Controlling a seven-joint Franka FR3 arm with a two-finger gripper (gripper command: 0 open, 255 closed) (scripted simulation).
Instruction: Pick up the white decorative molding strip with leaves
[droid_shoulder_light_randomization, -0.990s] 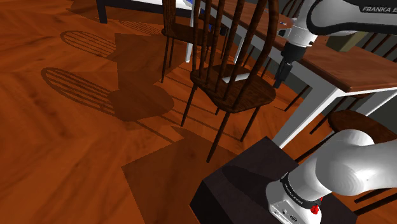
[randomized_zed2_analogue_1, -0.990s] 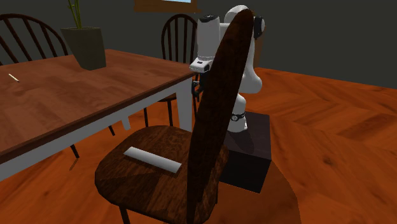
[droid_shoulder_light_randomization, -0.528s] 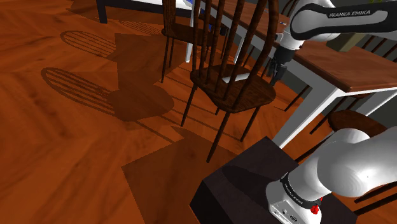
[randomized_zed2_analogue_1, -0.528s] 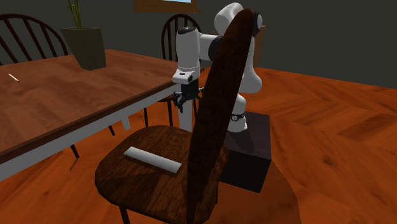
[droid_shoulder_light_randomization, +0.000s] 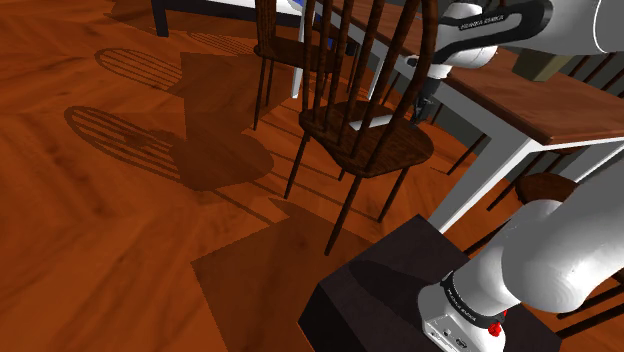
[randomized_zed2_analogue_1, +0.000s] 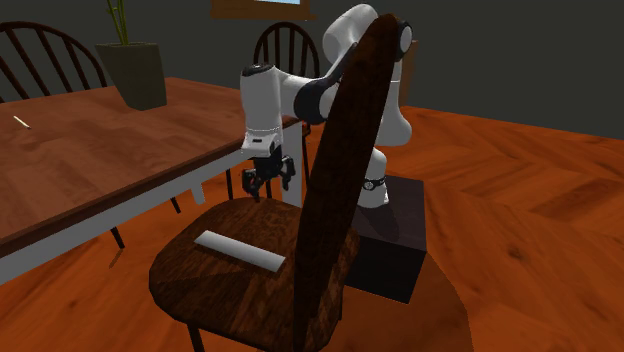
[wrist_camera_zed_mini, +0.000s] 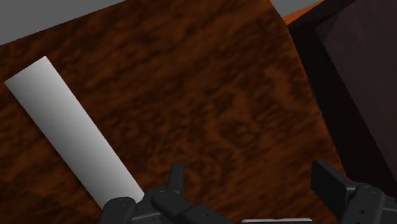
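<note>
A plain white flat strip (randomized_zed2_analogue_1: 240, 252) lies on the dark wooden seat (randomized_zed2_analogue_1: 215, 290) of a spindle-back chair; no leaf pattern shows on it. My gripper (randomized_zed2_analogue_1: 268, 182) hangs open a little above the seat, near its table-side edge, and the strip lies farther across the seat from it. In the wrist view the strip (wrist_camera_zed_mini: 73, 133) runs slantwise over the seat (wrist_camera_zed_mini: 216, 89), off to one side of the open gripper (wrist_camera_zed_mini: 252, 184), outside the gap between the fingers. The shoulder view has the gripper (droid_shoulder_light_randomization: 418, 104) over the seat (droid_shoulder_light_randomization: 385, 150), behind the spindles.
The chair's tall back (randomized_zed2_analogue_1: 340, 180) rises beside the arm. A wooden table with white legs (randomized_zed2_analogue_1: 100, 150) borders the seat and carries a dark planter (randomized_zed2_analogue_1: 133, 72). More chairs (randomized_zed2_analogue_1: 285, 50) stand around it. The black stand (droid_shoulder_light_randomization: 400, 290) sits on the wooden floor.
The arm has swung from beside the table corner out over the chair seat, moving to the second exterior view's left and downward. The fingers stay open; the strip has not moved.
</note>
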